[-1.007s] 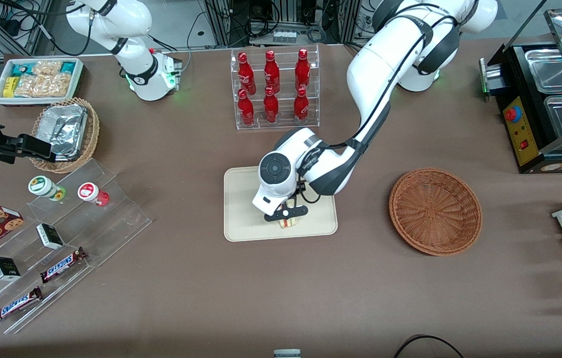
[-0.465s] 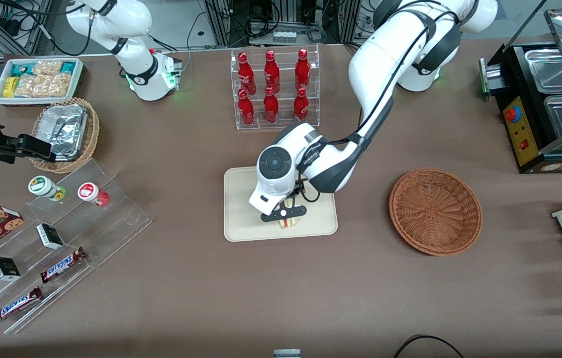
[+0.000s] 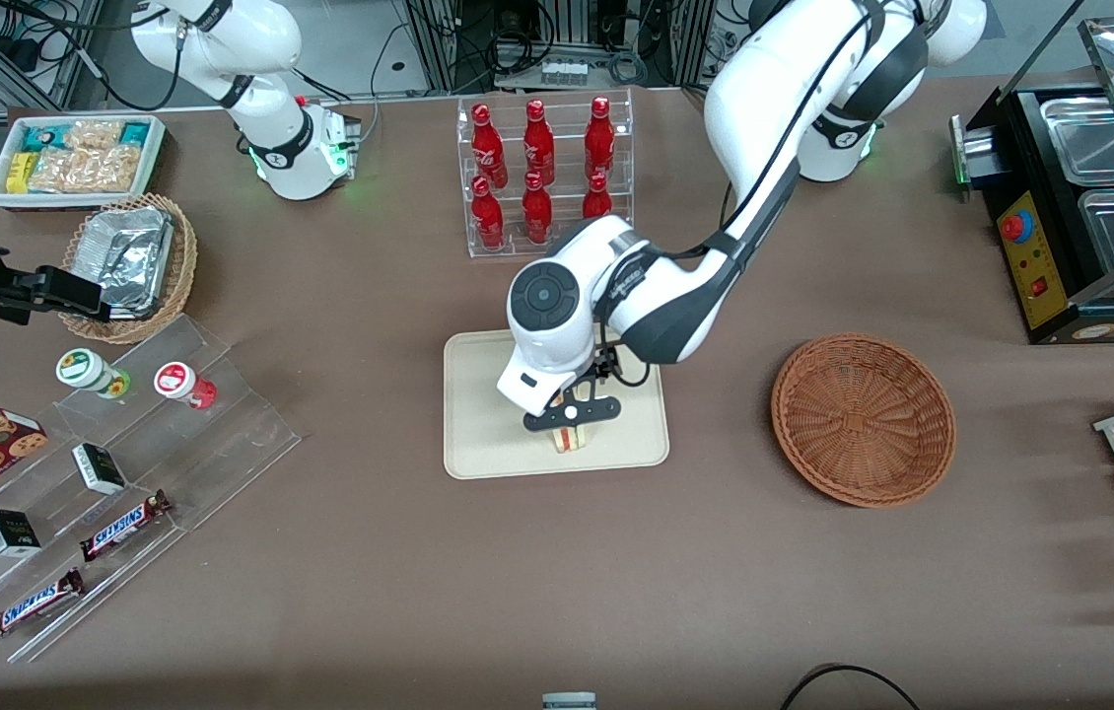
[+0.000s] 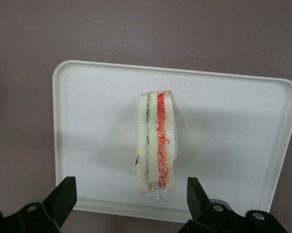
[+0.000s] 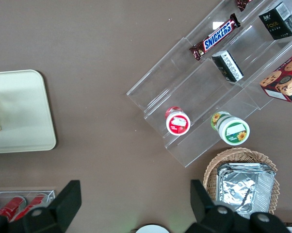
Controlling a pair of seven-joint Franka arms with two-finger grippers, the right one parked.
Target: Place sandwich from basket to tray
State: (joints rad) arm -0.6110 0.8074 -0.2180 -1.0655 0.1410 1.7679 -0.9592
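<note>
The sandwich (image 3: 570,440) (image 4: 156,141), a clear-wrapped white-bread wedge with green and red filling, stands on its edge on the cream tray (image 3: 478,414) (image 4: 97,121), near the middle. My left gripper (image 3: 572,414) (image 4: 130,185) hangs well above it, open, with one black finger (image 4: 64,193) on each side and a wide gap to the wrap. The round reddish-brown basket (image 3: 863,419) sits empty toward the working arm's end of the table. The right wrist view shows a corner of the tray (image 5: 20,111).
A clear rack of red bottles (image 3: 542,177) stands farther from the front camera than the tray. Acrylic steps with snacks (image 3: 123,444) and a tan basket with a foil container (image 3: 128,261) lie toward the parked arm's end. A black appliance (image 3: 1070,217) stands at the working arm's end.
The left arm has lifted its wrist and gripper up from the sandwich. The sandwich stays where it was on the tray.
</note>
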